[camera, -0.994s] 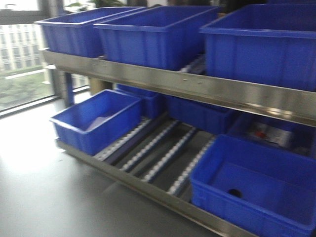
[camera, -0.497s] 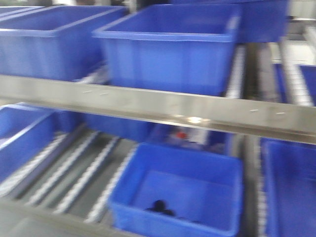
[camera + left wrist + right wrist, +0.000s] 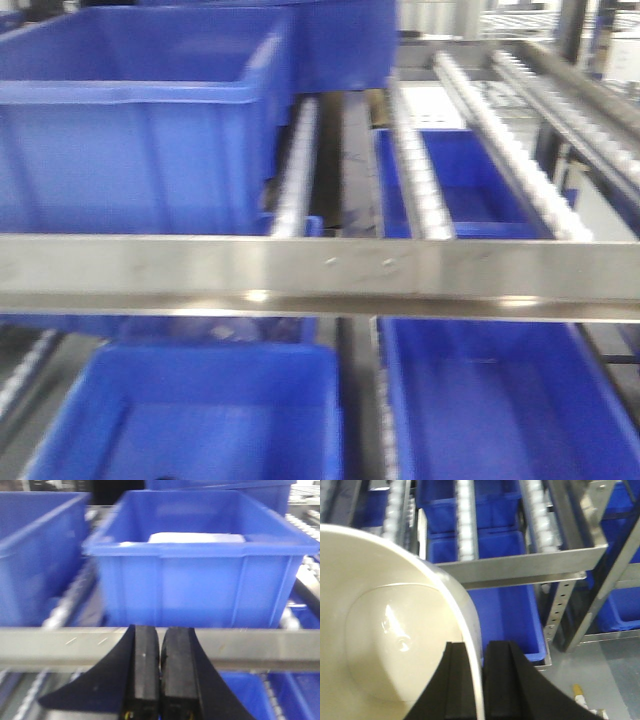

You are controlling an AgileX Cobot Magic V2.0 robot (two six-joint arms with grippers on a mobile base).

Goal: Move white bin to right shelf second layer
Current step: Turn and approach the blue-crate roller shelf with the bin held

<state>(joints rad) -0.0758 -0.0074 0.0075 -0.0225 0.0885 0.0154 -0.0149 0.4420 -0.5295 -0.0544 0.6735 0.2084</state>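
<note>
Several blue crates (image 3: 140,130) line steel roller shelves (image 3: 520,565) beyond the white bin (image 3: 395,630).

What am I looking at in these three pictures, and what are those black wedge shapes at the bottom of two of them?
This is a two-armed robot on a wheeled base, facing a storage rack. One picture comes from its front camera, which looks straight at the rack. A steel front bar runs across, with blue crates above and below it and bare roller rails to the right.

The other two pictures come from cameras on the robot's wrists, so the black wedges are its own pincers. The left pincer is shut and holds nothing. A blue crate with something white inside sits ahead of it. The right pincer grips the wall of a cream-white bin, one finger inside and one outside.
</note>
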